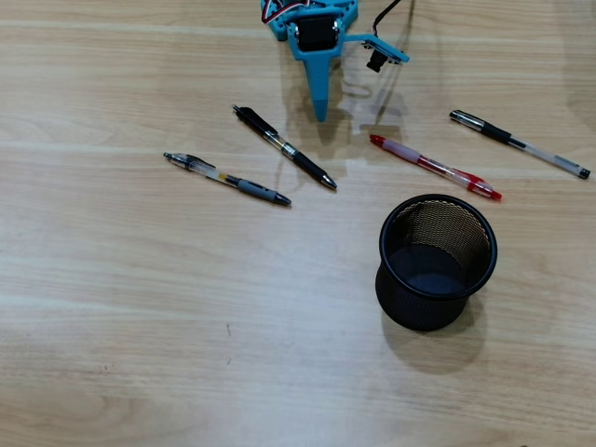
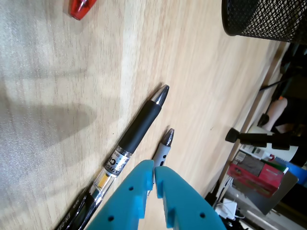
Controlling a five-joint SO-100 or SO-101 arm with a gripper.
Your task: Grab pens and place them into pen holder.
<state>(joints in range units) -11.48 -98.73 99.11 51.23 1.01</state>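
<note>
Four pens lie on the wooden table in the overhead view: a grey-and-clear pen (image 1: 226,179) at left, a black pen (image 1: 284,147) beside it, a red pen (image 1: 435,167), and a black-capped clear pen (image 1: 519,143) at right. The black mesh pen holder (image 1: 437,262) stands upright and empty, nearer the camera than the red pen. My blue gripper (image 1: 319,113) hangs at the top centre, shut and empty, above the table between the black and red pens. In the wrist view the gripper (image 2: 154,166) points past the black pen (image 2: 136,132) and the grey pen's tip (image 2: 163,149); the pen holder (image 2: 266,18) is at top right.
The red pen's tip (image 2: 81,6) shows at the wrist view's top left. Beyond the table edge in the wrist view stand boxes (image 2: 256,173) and cables. A small black camera (image 1: 377,59) hangs off the arm.
</note>
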